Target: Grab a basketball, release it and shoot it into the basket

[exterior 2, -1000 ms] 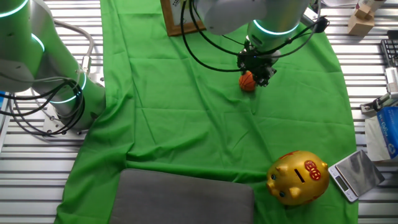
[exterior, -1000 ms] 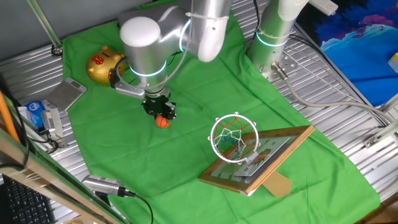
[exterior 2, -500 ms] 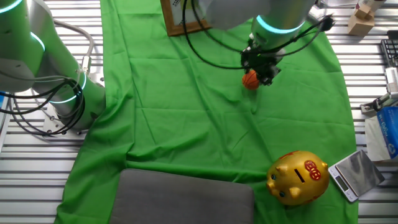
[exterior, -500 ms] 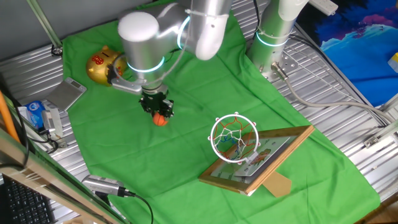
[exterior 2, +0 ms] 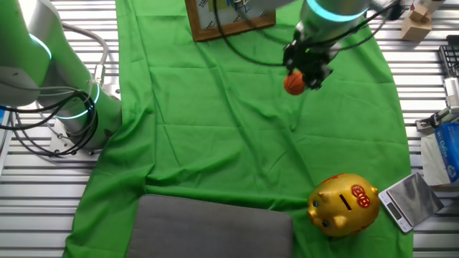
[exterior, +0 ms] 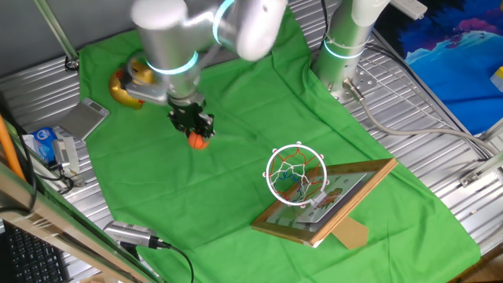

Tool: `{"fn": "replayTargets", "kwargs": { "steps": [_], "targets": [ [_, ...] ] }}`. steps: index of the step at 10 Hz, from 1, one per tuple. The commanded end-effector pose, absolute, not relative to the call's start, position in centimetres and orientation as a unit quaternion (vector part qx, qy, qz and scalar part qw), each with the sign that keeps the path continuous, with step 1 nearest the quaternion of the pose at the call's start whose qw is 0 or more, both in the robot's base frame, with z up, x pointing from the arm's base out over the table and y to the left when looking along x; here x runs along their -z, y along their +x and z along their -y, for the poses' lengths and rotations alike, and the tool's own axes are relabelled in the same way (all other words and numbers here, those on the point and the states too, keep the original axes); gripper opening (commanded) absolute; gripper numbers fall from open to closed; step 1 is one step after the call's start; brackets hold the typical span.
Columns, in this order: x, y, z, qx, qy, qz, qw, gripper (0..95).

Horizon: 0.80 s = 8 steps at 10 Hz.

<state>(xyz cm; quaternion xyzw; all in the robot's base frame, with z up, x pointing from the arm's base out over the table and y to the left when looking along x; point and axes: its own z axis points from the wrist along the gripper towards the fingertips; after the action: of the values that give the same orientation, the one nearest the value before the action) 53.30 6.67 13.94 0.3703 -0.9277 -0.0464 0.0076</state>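
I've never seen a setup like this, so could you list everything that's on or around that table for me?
Basketball: one, orange, held in the gripper above the cloth.
Basket: one, white rim with red-and-white net, on a wooden-framed backboard propped up on the cloth.
Piggy bank: one, golden with red markings, on the cloth's edge.
Cloth: one, green, spread over the metal table.
Scale: one, silver, beside the piggy bank.
Gripper: one, black, shut on the basketball.
Second robot arm: one, white with glowing rings, at the table's side.
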Motion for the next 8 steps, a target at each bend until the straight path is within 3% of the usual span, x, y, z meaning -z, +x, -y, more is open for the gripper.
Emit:
{"fn": "replayTargets", "kwargs": {
  "steps": [1, 8],
  "targets": [
    [-15.8, 53.2, -6.6, 0.051, 0.37, 0.927, 0.023, 0.0],
    [-17.3, 52.8, -6.5, 0.057, 0.378, 0.923, 0.033, 0.0]
  ]
}}
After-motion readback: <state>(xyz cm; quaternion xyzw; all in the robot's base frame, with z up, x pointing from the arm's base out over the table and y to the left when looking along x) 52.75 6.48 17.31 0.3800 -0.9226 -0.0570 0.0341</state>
